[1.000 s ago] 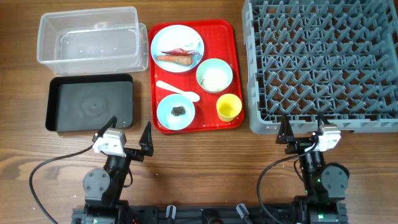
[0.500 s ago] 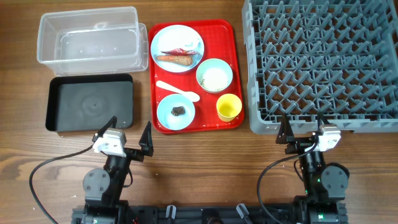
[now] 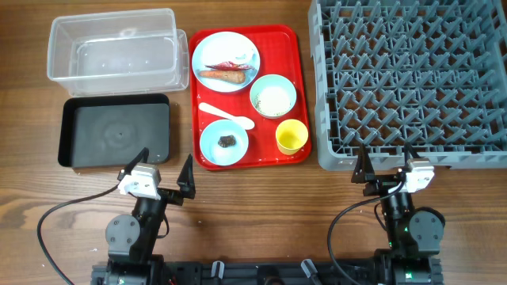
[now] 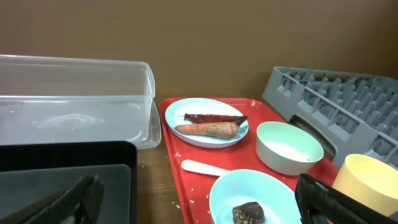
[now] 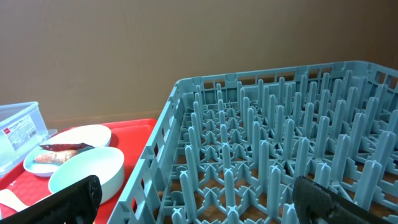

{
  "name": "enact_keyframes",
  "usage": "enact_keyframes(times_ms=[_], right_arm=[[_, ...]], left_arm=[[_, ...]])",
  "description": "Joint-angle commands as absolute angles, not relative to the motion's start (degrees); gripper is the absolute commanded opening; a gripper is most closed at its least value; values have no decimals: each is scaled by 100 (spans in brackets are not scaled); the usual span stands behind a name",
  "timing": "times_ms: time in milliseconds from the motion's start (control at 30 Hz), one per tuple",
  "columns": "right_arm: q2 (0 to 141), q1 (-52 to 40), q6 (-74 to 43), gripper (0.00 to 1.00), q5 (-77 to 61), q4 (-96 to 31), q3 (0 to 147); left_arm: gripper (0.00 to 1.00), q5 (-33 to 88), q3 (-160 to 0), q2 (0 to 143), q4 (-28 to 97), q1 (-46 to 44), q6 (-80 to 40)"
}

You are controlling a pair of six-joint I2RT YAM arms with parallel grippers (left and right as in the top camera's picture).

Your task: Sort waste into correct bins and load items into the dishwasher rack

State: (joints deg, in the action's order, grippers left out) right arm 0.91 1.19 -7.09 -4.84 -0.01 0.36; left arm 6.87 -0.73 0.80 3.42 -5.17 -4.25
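A red tray (image 3: 295, 47) holds a pale blue plate (image 3: 226, 49) with an orange carrot piece (image 3: 223, 76) and a dried red chili pepper. It also holds a bowl with rice grains (image 3: 273, 96), a bowl with a dark food scrap (image 3: 223, 142), a yellow cup (image 3: 291, 136) and a white spoon (image 3: 226, 115). The clear tub (image 3: 112, 51) and black tray (image 3: 116, 131) lie left, the grey rack (image 3: 408, 79) right. My left gripper (image 3: 155, 169) is open and empty near the table's front edge. My right gripper (image 3: 386, 164) is open and empty just in front of the rack. No tissue shows.
The left wrist view shows the plate (image 4: 206, 118), the scrap bowl (image 4: 252, 199), the cup (image 4: 367, 177) and loose rice on the tray. The right wrist view shows the rack's pegs (image 5: 261, 143). Cables run from both arms at the front edge.
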Motion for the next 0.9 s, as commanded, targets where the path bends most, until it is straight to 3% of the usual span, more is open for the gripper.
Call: enact_keyframes(times_ms=[0,600,867], right_arm=[[102,95,-784,100,-449,25,32],[167,95,-403,100,-1664,574,438],[1441,95,19,100,-1916,567,1660]], left_arm=[[100,676,-32,75,252,-541,-499],[100,805,-773,117,-196,-541,-502],[100,805,-2005,987,292,-541,-499]])
